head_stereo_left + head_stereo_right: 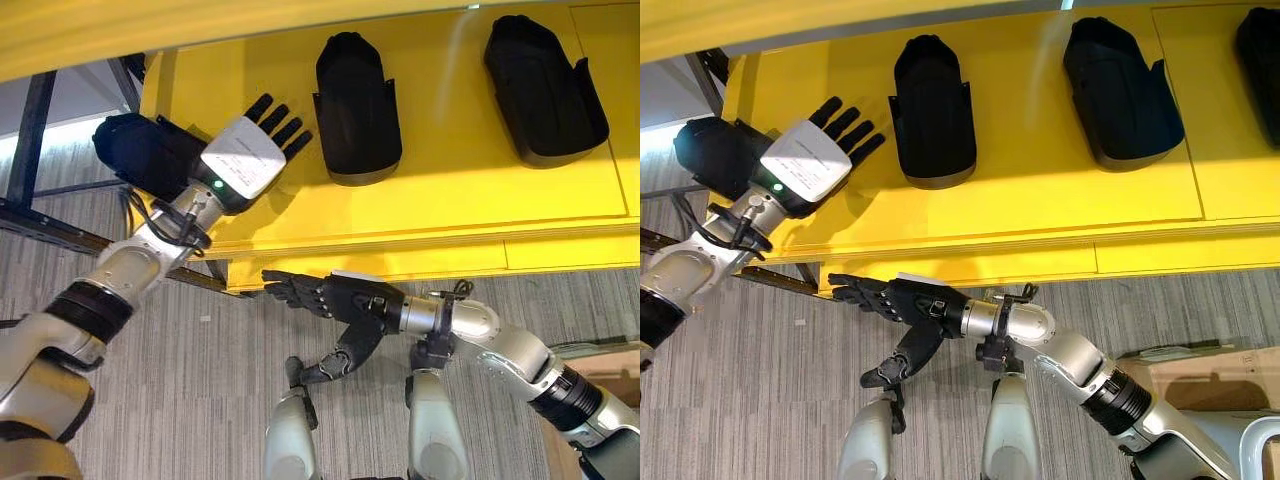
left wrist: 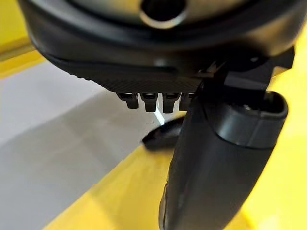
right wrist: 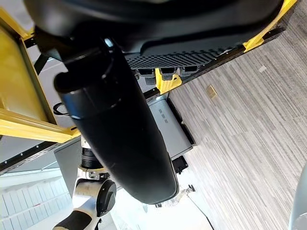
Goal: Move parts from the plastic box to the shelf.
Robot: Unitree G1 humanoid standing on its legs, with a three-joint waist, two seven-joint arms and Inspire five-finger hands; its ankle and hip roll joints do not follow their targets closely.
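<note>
My left hand [image 1: 243,158] is spread flat by the black part [image 1: 140,150] at the shelf [image 1: 450,200] edge, so I reckon a nudge could tip it off.

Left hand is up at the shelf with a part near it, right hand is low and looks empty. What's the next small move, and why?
Probably draw the left hand back off the yellow shelf. Its fingers are straight and open, and the black part beside it already sits at the shelf's left end, with the other three parts further right. The right hand hangs open below the shelf edge, holding nothing.
</note>
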